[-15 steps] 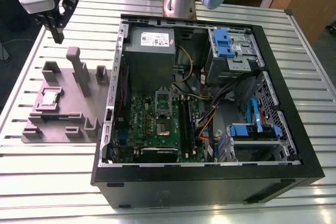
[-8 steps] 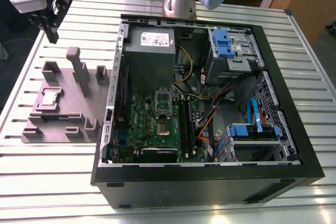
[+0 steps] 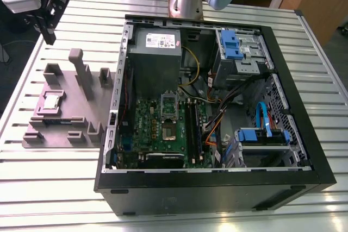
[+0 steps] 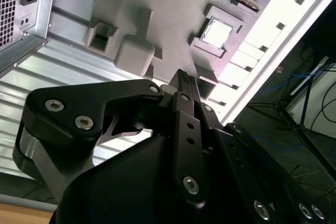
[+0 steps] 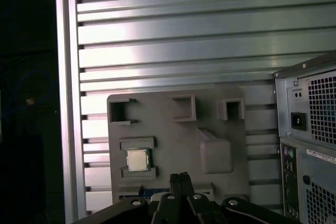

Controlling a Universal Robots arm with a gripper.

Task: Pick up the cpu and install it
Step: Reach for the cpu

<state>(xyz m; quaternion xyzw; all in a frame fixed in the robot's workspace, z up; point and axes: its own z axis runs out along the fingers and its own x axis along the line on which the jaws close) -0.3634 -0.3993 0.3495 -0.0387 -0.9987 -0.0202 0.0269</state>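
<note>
The cpu [image 3: 53,100] is a small silvery square lying flat in a recess of the grey holder plate [image 3: 65,118], at the exterior view's left. It also shows in both wrist views, cpu [image 5: 137,160] and cpu [image 4: 217,33]. My gripper [image 3: 48,32] hangs high above the plate's far end, well apart from the cpu, with its dark fingers [image 5: 180,179] pressed together and nothing between them. The gripper [image 4: 184,78] tip points toward the plate. The dark socket [image 3: 168,129] sits on the green circuit board [image 3: 145,129] inside the open computer case [image 3: 217,191].
Upright grey posts [image 3: 80,71] and blocks rise from the holder plate near the cpu. Inside the case are a grey power supply [image 3: 155,52], blue drive bays [image 3: 231,44] and loose cables [image 3: 217,126]. Everything rests on a slatted metal table [image 3: 54,167], whose edge [image 5: 63,98] is close.
</note>
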